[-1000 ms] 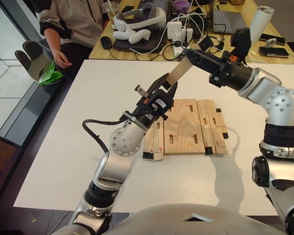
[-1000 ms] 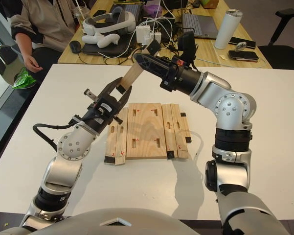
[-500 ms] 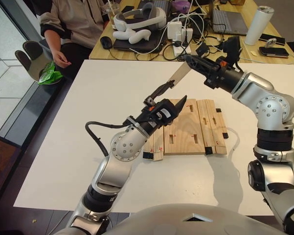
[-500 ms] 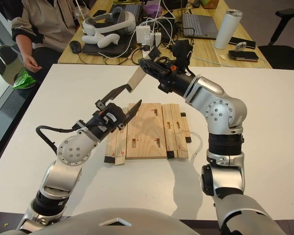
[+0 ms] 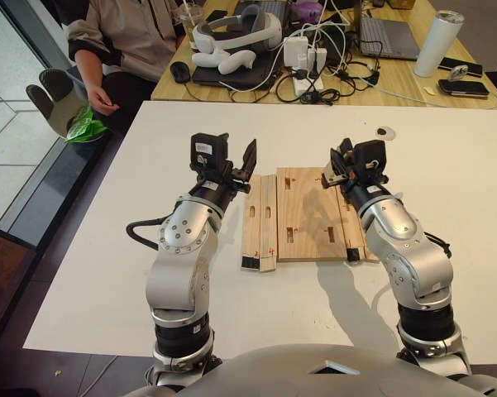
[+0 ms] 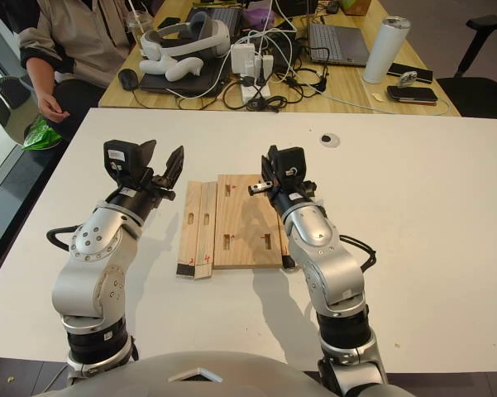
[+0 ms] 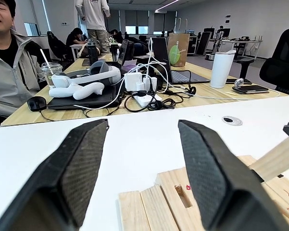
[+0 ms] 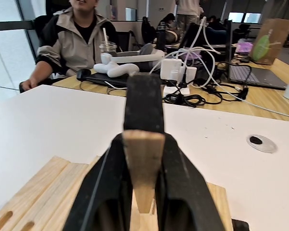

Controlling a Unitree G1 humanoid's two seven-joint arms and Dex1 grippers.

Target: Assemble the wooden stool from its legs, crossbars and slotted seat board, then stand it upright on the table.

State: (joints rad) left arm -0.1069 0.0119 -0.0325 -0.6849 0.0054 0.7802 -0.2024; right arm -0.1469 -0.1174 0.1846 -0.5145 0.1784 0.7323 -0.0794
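While the left gripper hangs wide open and empty just left of two slotted bars, we see the right gripper clamped on a wooden leg, its black-capped end sticking out ahead, over the far right corner of the slotted seat board. That board lies flat on the white table, the two bars against its left edge. More bars sit at its right, partly under the right arm.
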